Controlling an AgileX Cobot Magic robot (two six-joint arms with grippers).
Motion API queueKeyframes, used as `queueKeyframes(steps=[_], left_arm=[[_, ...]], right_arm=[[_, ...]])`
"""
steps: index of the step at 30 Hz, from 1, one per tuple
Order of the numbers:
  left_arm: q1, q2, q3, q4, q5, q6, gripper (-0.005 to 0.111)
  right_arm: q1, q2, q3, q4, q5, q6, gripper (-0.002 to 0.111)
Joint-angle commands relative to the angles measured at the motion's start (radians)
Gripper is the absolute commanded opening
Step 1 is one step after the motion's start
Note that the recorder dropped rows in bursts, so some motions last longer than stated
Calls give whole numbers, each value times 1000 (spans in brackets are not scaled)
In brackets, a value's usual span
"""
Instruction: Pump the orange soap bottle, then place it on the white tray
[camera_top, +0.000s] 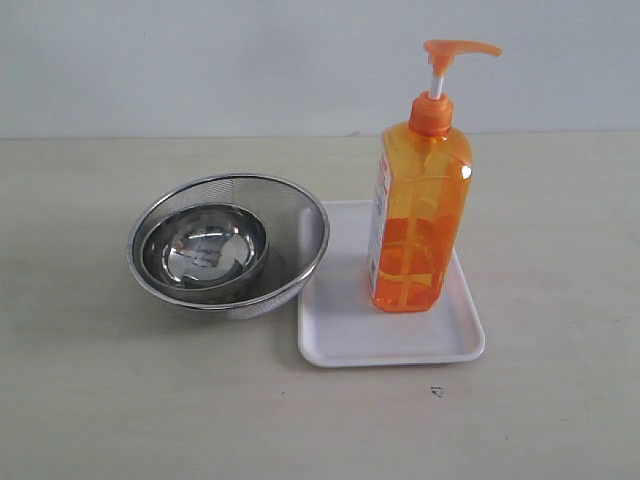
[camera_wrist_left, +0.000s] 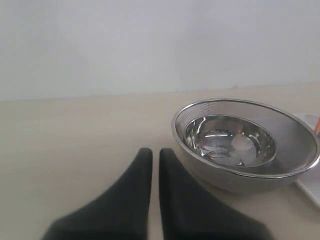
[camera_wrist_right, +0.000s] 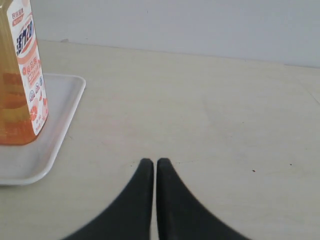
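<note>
Left wrist view: left gripper (camera_wrist_left: 151, 152) low over the beige table (camera_top: 100, 400), black fingers closed to a hairline slit, nothing held. Just beyond the tips, to one side, the steel mesh strainer bowl (camera_wrist_left: 245, 145).

Exterior view, left of centre: steel mesh strainer bowl (camera_top: 228, 245) upright on the table. Nested inside, a smaller polished steel bowl (camera_top: 205, 250), set toward the strainer's left. Strainer rim overlapping the left edge of the white tray (camera_top: 390, 340); contact or mere overhang not clear.

Centre-right: white tray flat on the table, front half bare. Orange soap bottle (camera_top: 420, 215) upright on the tray's rear right portion, base fully inside the rim. Pump head raised on its white stem, spout pointing right. Printed label on the bottle's left-facing side. Bottle roughly half full of orange liquid.

Small dark mark (camera_top: 436, 391) on the table just in front of the tray.

Right wrist view: right gripper (camera_wrist_right: 150, 162) over bare table, well apart from bottle and tray, fingers closed tip to tip, empty.

Neither gripper visible in the exterior view.
</note>
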Motion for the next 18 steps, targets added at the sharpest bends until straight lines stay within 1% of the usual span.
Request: queueKeyframes(steps=[1,3,7,13,18], left_arm=[[3,-8,3,-87,43,3,5],[3,-8,3,-107,74,-19,5],[3,-8,3,-105,82,-77,5],[3,-8,3,-58,91,-75,5],[3,-8,3,-58,91,-37,5]], right_arm=[[-4,-5,-1,3,-7,2,0],[-4,-5,-1,3,-7,2,0],[-4,-5,-1,3,-7,2,0],[-4,-5,-1,3,-7,2,0],[-4,-5,-1,3,-7,2,0]])
